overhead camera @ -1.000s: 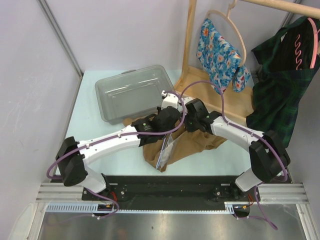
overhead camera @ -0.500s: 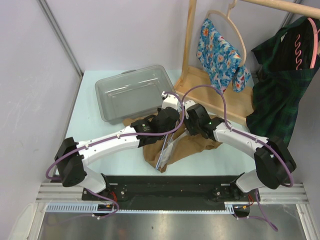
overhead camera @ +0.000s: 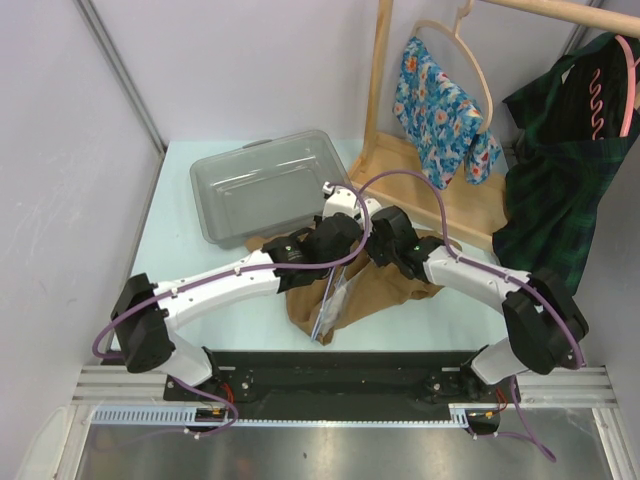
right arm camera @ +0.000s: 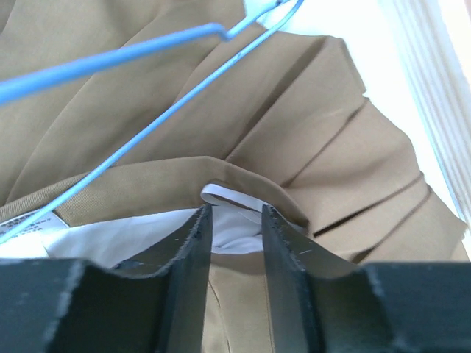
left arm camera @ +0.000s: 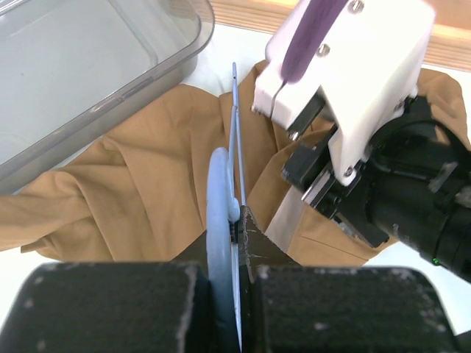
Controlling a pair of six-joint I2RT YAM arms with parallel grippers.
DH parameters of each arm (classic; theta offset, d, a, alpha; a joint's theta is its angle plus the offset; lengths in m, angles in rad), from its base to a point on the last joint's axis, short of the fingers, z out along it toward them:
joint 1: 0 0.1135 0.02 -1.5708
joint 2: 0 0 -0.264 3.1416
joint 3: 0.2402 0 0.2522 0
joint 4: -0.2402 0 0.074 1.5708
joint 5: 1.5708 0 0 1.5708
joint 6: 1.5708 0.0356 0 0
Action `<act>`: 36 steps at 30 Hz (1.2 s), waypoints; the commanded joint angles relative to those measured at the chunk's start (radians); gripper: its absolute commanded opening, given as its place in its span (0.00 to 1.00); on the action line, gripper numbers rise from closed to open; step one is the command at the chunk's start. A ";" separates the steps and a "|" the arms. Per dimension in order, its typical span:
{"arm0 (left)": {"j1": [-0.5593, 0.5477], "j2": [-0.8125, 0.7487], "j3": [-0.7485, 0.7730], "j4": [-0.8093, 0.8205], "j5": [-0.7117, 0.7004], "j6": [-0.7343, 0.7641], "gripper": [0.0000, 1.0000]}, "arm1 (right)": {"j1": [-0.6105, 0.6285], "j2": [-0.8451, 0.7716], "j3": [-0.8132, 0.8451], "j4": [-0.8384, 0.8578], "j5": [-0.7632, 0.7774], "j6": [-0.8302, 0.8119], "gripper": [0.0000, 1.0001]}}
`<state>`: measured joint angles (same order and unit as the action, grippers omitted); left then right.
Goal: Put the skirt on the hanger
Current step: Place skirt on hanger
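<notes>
Clamping thin blue wire hanger [left arm camera: 219, 191] tight in left gripper [left arm camera: 237, 218]; at its three o'clock, straddling tan pleated fabric skirt [left arm camera: 147, 162] with right gripper [right arm camera: 235, 213], jaws partly open.

The top camera looks down from 6 o'clock, high and behind, over the whole desk [overhead camera: 450, 315]. Both wrist cameras sit close, facing down onto the same tan skirt [left arm camera: 147, 162] and blue hanger [left arm camera: 219, 191].

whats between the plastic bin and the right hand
The tan skirt, with the blue wire hanger, clamped in the left hand, running across it. The left wrist view shows this best.
</notes>
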<state>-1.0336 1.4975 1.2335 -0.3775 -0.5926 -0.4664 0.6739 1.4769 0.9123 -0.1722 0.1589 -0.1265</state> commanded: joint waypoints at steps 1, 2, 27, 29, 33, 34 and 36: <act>0.004 -0.002 0.050 -0.031 -0.049 -0.048 0.00 | 0.000 0.029 -0.007 0.042 -0.044 -0.055 0.40; 0.004 -0.003 0.050 -0.032 -0.052 -0.051 0.00 | 0.000 0.034 -0.006 0.040 -0.056 -0.056 0.41; 0.004 0.001 0.055 -0.014 -0.021 -0.052 0.00 | -0.005 0.051 -0.003 -0.007 0.082 -0.042 0.00; 0.006 -0.005 0.049 -0.005 -0.010 -0.045 0.00 | -0.008 0.024 -0.004 -0.003 0.073 -0.024 0.00; 0.004 -0.028 0.031 0.009 0.011 -0.032 0.00 | -0.022 -0.024 -0.004 0.010 0.068 0.011 0.00; 0.004 -0.032 0.017 0.014 0.016 -0.031 0.00 | -0.026 -0.033 -0.006 0.013 0.064 0.017 0.00; 0.004 -0.049 0.009 0.019 0.027 -0.029 0.00 | -0.048 -0.062 -0.007 0.019 0.059 0.036 0.00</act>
<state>-1.0332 1.5036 1.2453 -0.4065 -0.5976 -0.4969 0.6571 1.4933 0.9070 -0.2058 0.2085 -0.1429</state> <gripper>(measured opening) 0.026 0.009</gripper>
